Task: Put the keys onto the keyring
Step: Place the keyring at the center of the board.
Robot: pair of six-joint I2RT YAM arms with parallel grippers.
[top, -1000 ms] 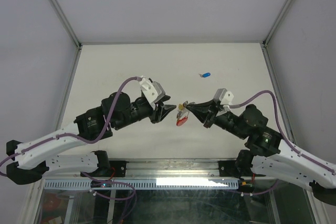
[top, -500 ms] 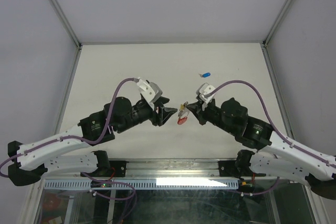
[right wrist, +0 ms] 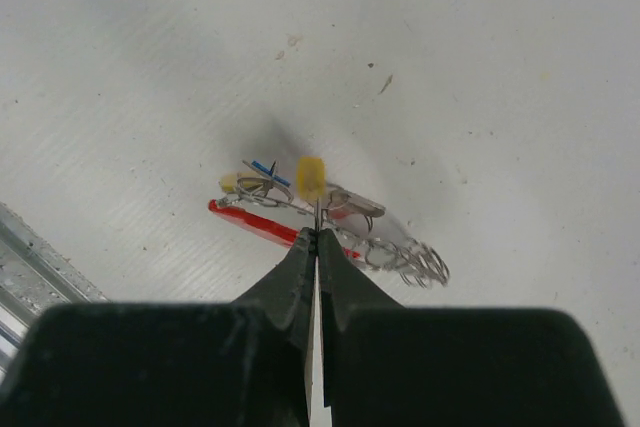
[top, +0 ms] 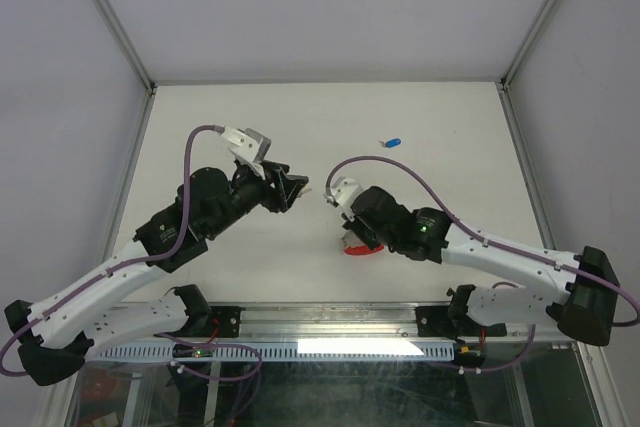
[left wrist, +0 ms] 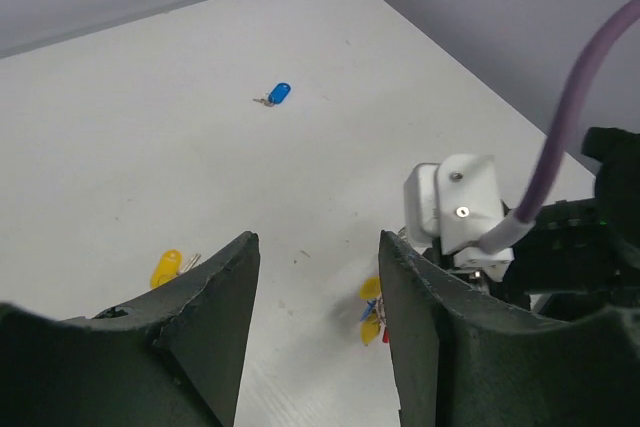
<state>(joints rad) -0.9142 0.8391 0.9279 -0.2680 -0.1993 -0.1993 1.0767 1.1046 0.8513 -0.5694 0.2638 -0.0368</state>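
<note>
The right gripper (right wrist: 316, 234) has its two dark fingers pressed together on a thin metal part of the grey metal keyring (right wrist: 380, 247), the bunch of chain and small rings with a red curved plastic strip. The pinched part is just under a yellow cap, and I cannot tell if it is ring wire or the blade of a key already hanging there. The bunch lies low at the white table (top: 220, 117), near the front edge, with the red strip on one side of the fingertips and the chain on the other. The left gripper (left wrist: 315, 247) has its jaws apart with nothing between them. A loose yellow key (left wrist: 167, 267), a tiny metal blade with a yellow plastic cap, lies flat on the table just beyond the left fingertips and a little off to one side. Its long axis runs slantwise, with the blade pointing away from the gripper. The left arm is clearly the nearer one to it. A small blue key (left wrist: 279, 94) with a blue plastic cap lies well apart, toward the far side. I judge that the next move is for the right gripper to open and let go of the keyring bunch.
</note>
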